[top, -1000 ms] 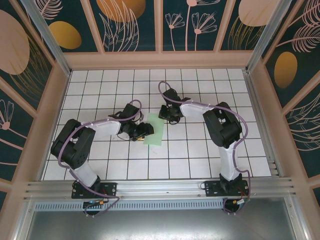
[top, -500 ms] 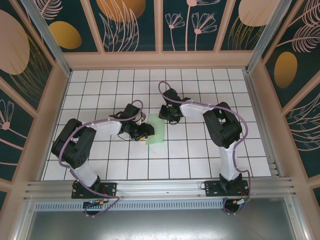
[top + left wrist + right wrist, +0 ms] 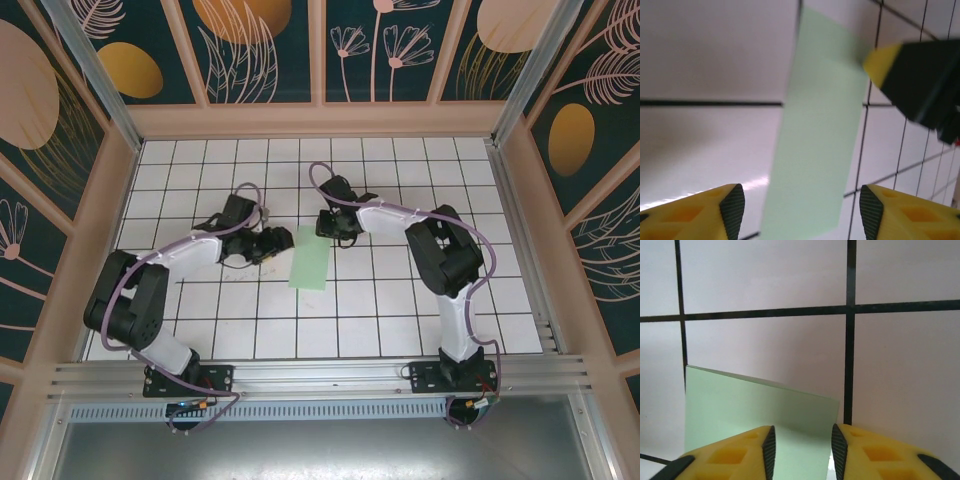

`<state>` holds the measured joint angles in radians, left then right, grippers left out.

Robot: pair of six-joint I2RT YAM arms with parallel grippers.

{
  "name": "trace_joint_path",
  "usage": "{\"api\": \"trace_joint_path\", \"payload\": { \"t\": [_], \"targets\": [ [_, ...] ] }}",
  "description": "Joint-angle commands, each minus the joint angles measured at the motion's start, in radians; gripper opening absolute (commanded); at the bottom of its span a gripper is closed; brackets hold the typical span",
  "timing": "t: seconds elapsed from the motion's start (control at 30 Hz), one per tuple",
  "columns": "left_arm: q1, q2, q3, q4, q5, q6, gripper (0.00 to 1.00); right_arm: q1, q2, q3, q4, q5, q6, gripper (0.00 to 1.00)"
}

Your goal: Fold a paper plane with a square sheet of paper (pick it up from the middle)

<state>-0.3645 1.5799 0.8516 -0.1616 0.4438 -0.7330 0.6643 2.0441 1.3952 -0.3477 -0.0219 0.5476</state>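
Retreat is the news here: the left claw [image 3: 279, 243] has let go of the square sheet of paper [image 3: 311, 257] and pulled back to the left. It now sits just beside the sheet's left edge rather than on it. Half a second ago that edge was raised and curling over under the left claw. Now the sheet lies flat on the tabletop [image 3: 400, 300] as a narrow green rectangle, near the middle of the grid between the two arms.

In the left wrist view the yellow fingers [image 3: 732, 207] stand wide apart and grip nothing, with the strip lying on the tiles in front of them: released.

The right claw [image 3: 336, 230] has barely shifted and stays at the far right corner of the sheet. Its own camera shows its fingers [image 3: 762, 450] a little way apart and low over that corner, with green paper visible in the gap. It looks loosened rather than pinching, and I cannot tell whether the tips press the sheet down.

My reading is that the first half-fold is made and laid down, with the right claw steadying it. The nose corners are not yet folded, so most of the plane is still to come. The crease may want pressing before the next fold.
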Motion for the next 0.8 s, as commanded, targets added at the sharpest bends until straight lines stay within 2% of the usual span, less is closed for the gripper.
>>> {"api": "trace_joint_path", "payload": {
  "t": [0.0, 0.2, 0.43, 0.77],
  "targets": [
    [0.050, -0.043, -0.029, -0.043, -0.093, 0.012, 0.72, 0.082, -0.067, 0.044, -0.096, 0.128, -0.060, 0.46],
    [0.125, -0.100, -0.064, -0.059, -0.196, 0.005, 0.85, 0.246, -0.030, 0.096, -0.243, 0.265, -0.039, 0.62],
    [0.214, -0.160, -0.120, -0.035, -0.241, -0.032, 0.98, 0.351, 0.041, 0.144, -0.309, 0.225, 0.028, 0.69],
    [0.227, -0.150, -0.137, -0.024, -0.230, -0.034, 0.99, 0.371, 0.077, 0.143, -0.349, 0.184, 0.055, 0.73]
  ]
}}
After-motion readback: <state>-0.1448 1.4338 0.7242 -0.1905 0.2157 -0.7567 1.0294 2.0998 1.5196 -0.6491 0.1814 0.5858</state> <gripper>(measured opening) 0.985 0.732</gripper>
